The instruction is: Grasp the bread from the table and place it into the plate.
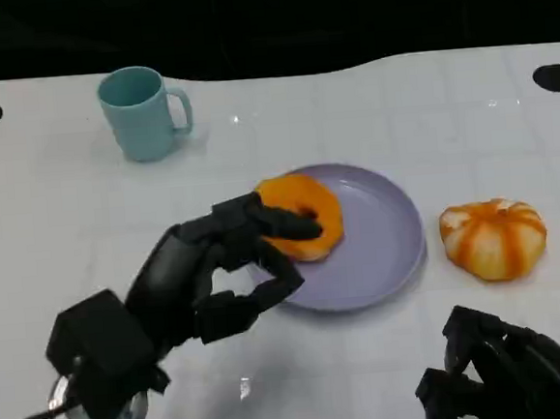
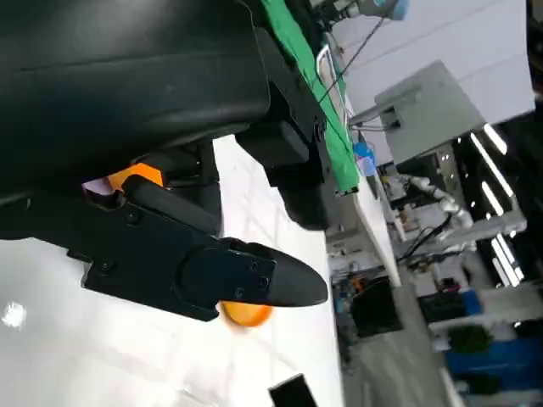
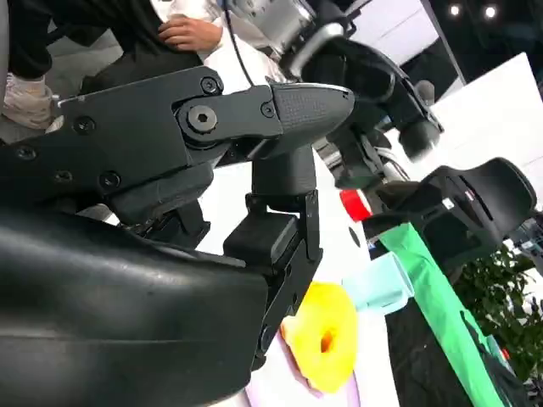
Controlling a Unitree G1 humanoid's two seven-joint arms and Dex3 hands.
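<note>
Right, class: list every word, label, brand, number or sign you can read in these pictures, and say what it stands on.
None can be read.
Mug: plain teal, no print.
Plate: plain lilac, no marking.
Left hand: black shell, no legible label.
Background room in the left wrist view: shelves and boxes too blurred to read.

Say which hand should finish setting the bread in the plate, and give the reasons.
Left. The left hand already has its fingers on the ring-shaped bread over the purple plate. The right hand sits low near the table edge, away from it.

Orange ring bread (image 1: 305, 216) (glazed), on purple plate (image 1: 384, 235)
</note>
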